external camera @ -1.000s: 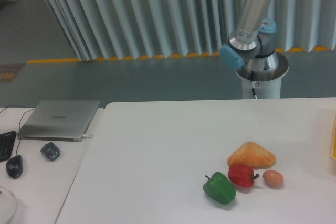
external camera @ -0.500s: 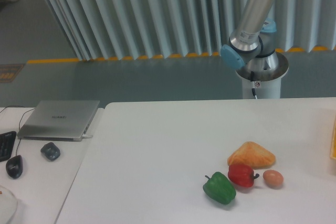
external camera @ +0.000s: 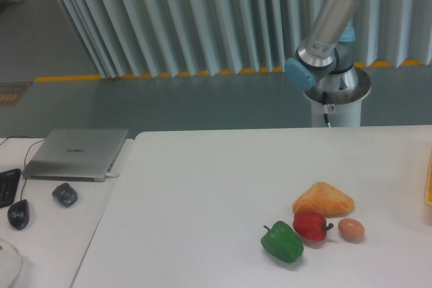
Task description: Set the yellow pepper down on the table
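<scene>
End effector and yellow pepper both lie out of frame, its jaw state unknowable, so with only the arm (external camera: 331, 21) visible, the risk is mistaking the green pepper (external camera: 282, 241) on the surface (external camera: 202, 200) for it.

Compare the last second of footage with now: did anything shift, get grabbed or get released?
Only the robot arm moved: its visible links swung slightly to the right in the picture and leaned further that way. Nothing was seen being grabbed or released; the gripper is out of frame. The green pepper, red pepper, bread-like wedge and egg-like ball stayed put on the table.
</scene>
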`<state>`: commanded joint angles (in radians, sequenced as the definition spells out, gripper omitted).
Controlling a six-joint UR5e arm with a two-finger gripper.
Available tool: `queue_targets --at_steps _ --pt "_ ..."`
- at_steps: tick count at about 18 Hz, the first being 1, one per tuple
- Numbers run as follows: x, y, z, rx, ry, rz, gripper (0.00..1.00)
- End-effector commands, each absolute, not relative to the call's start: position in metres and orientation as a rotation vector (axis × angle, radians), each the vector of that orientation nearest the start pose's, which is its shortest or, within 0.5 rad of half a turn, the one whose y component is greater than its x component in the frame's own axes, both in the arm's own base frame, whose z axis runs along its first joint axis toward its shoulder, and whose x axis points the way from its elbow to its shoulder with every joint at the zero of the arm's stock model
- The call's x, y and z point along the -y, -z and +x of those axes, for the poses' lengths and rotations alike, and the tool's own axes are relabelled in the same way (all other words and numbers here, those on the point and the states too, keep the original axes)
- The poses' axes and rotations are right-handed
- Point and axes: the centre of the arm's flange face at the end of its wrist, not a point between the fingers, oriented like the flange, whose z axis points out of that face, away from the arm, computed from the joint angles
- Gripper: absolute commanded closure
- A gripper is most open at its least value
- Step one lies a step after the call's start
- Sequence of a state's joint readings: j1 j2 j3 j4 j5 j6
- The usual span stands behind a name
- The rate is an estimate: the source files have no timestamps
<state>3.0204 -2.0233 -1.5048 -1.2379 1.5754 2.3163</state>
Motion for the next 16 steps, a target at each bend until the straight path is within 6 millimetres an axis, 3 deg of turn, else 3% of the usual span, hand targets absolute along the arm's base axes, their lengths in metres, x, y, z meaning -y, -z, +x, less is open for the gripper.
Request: queue_targets --at_steps 4,6,11,13,16 --pt "-0.21 -0.291 -0.624 -1.309 0.084 -2.841 0.04" --pt "-0.21 -0.292 -0.625 -1.307 0.082 -2.846 0.24" --pt "-0.21 -0.293 -0.628 -1.313 0.076 -2.848 0.3" --pt "-0.21 -0.293 -0.627 -1.311 0.079 -2.85 0.38" --pt "-0.219 -0.308 -0.625 -1.287 0.063 -2.872 0.41"
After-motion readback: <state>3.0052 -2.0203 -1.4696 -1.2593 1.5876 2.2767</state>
